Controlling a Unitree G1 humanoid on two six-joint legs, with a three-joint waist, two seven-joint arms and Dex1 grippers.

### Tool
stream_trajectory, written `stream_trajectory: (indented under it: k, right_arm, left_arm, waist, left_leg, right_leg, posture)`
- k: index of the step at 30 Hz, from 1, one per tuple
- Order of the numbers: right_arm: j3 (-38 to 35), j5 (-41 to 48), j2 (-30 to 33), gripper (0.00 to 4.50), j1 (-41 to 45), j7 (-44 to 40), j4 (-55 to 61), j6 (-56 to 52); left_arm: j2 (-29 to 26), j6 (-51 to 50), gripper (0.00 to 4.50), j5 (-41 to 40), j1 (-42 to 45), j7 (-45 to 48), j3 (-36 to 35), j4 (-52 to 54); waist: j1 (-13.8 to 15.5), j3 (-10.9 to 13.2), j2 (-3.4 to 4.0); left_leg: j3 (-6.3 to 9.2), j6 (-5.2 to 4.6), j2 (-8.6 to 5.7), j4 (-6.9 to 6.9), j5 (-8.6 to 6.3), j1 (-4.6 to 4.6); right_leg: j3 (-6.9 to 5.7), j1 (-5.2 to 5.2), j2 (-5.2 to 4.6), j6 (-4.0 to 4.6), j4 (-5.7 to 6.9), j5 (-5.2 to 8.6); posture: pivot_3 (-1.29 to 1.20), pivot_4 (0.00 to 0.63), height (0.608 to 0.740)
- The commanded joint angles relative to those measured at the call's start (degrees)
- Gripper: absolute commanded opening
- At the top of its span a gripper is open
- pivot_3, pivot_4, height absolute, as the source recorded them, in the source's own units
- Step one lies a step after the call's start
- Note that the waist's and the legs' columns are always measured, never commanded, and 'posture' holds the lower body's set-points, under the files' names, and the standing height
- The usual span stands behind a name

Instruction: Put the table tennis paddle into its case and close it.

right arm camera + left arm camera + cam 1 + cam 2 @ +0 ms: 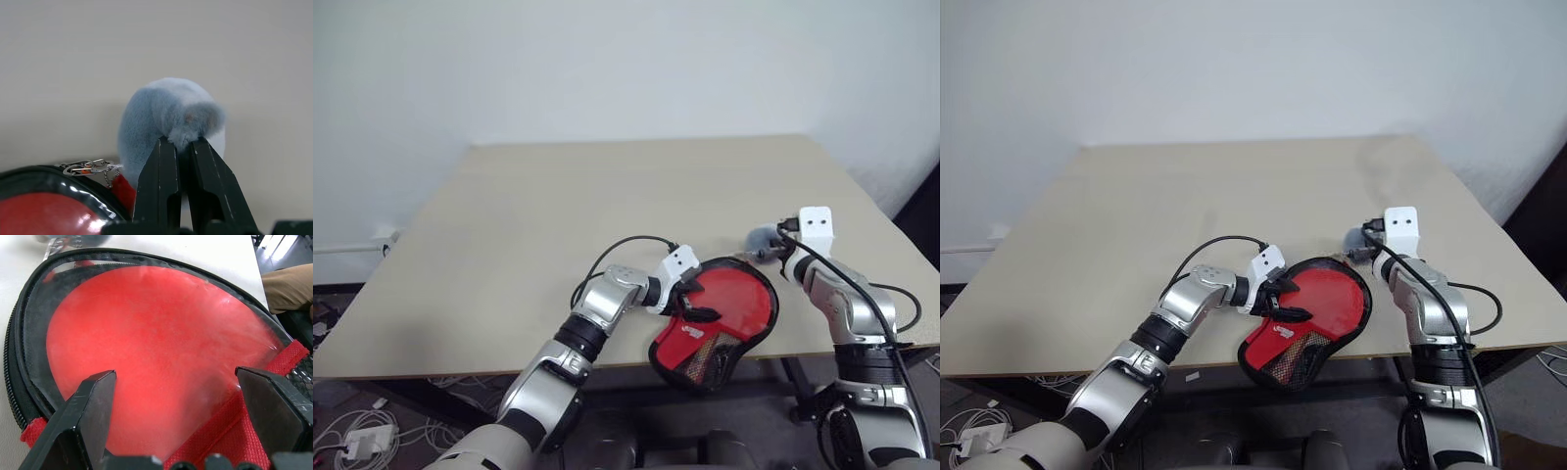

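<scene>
While my two arms reach over the near edge of the table (607, 186), this is how things stand:

Case: its case (700, 357) lies flat at the table's near edge, between my arms, with its narrow mesh-pocket end hanging past the edge toward me. Black edging and a zip run round its rim.

Paddle: the table tennis paddle (151, 352) lies inside the case, its round red face up and framed by the black rim. I cannot see its handle.

Left gripper: my left gripper (1283, 299) hangs just over the left side of the red face, its two black fingers (88, 406) spread wide apart. They have hold of nothing, and I cannot tell whether they touch the rubber.

Right gripper: my right gripper (178, 144) sits at the far right corner of the case, fingers pressed together, pinching the fur of the grey-blue plush charm (166, 115).

Charm: it is held above the table just beyond the case rim, joined to it by a small metal clasp (85, 167).

Cable: a black cable (617, 250) loops over my left wrist.
</scene>
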State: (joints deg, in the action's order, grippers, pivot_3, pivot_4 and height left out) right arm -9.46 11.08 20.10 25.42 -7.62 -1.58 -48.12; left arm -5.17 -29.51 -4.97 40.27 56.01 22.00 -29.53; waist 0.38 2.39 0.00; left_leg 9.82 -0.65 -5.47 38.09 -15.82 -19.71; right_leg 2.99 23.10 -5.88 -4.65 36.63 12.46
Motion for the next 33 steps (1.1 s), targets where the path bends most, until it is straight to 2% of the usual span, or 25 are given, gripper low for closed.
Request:
stream_trajectory:
  k: [1, 7, 12, 19, 26, 30, 33]
  right_arm:
    - [-3.1, -1.0, 1.0, 0.03, 0.4, 2.6, 3.9, 0.5]
    - [-2.0, -0.9, -1.3, 0.03, -0.6, 3.8, 6.1, -0.2]
    - [-1.9, -0.9, -1.3, 0.03, -0.7, 3.7, 6.9, -0.9]
    - [-2.4, -0.6, -0.9, 0.03, -0.9, 3.4, 8.9, -2.5]
    - [-3.5, -0.4, 0.0, 0.03, -2.8, 3.1, 12.6, -4.7]
    - [-6.6, -1.3, 0.3, 0.03, -2.9, 5.6, 13.8, -6.2]
    - [-10.2, -1.9, -1.9, 0.03, -2.3, 10.1, 15.6, -7.7]
  left_arm:
    - [0.9, -0.9, 4.16, 1.2, -0.2, -0.4, 1.1, -3.2]
    - [4.4, 9.7, 4.16, 5.8, 1.9, -5.3, 3.1, -6.8]
    - [8.2, 9.7, 4.16, 8.5, 5.6, -5.7, 5.2, -10.0]
    - [7.3, 4.0, 4.16, 12.7, 9.0, -1.3, 9.4, -15.8]
    - [4.9, 6.5, 4.16, 15.3, 9.1, 0.5, 11.5, -17.3]
    - [4.8, 6.3, 4.16, 15.1, 8.9, 0.6, 11.1, -17.3]
    - [4.9, 5.3, 4.16, 14.5, 8.7, 0.8, 10.5, -17.1]
  waist:
    - [0.0, 0.0, 0.0]
    - [0.0, 0.0, 0.0]
    - [-0.1, 0.0, -0.01]
    - [-0.3, 0.0, 0.0]
    - [-0.4, 0.0, -0.02]
    - [-0.4, 0.0, -0.03]
    - [-0.4, 0.0, -0.03]
  left_leg:
    - [0.0, 0.0, 0.0, 0.01, 0.0, 0.01]
    - [0.01, 0.0, 0.02, 0.02, 0.0, 0.08]
    - [0.01, 0.0, 0.01, 0.01, -0.01, 0.07]
    - [0.0, -0.01, 0.04, -0.07, -0.01, 0.07]
    - [0.03, 0.0, 0.1, -0.12, -0.01, 0.1]
    - [0.03, 0.0, 0.11, -0.12, -0.01, 0.1]
    - [0.04, -0.01, 0.11, -0.12, -0.01, 0.1]
  right_leg:
    - [-0.04, -0.06, 0.0, 0.0, -0.03, 0.0]
    - [-0.1, -0.18, 0.0, -0.01, -0.07, 0.01]
    - [-0.11, -0.17, 0.0, -0.02, -0.08, 0.01]
    - [-0.14, -0.15, 0.01, -0.07, -0.1, 0.05]
    - [-0.18, -0.17, 0.03, -0.1, -0.12, 0.07]
    - [-0.19, -0.17, 0.03, -0.1, -0.12, 0.07]
    - [-0.19, -0.17, 0.03, -0.11, -0.12, 0.07]
  posture:
    - [0.0, 0.0, 0.74]
    - [0.0, 0.0, 0.74]
    - [0.0, 0.0, 0.74]
    - [0.0, 0.0, 0.74]
    - [0.0, 0.0, 0.74]
    - [0.0, 0.0, 0.74]
    - [0.0, 0.0, 0.74]
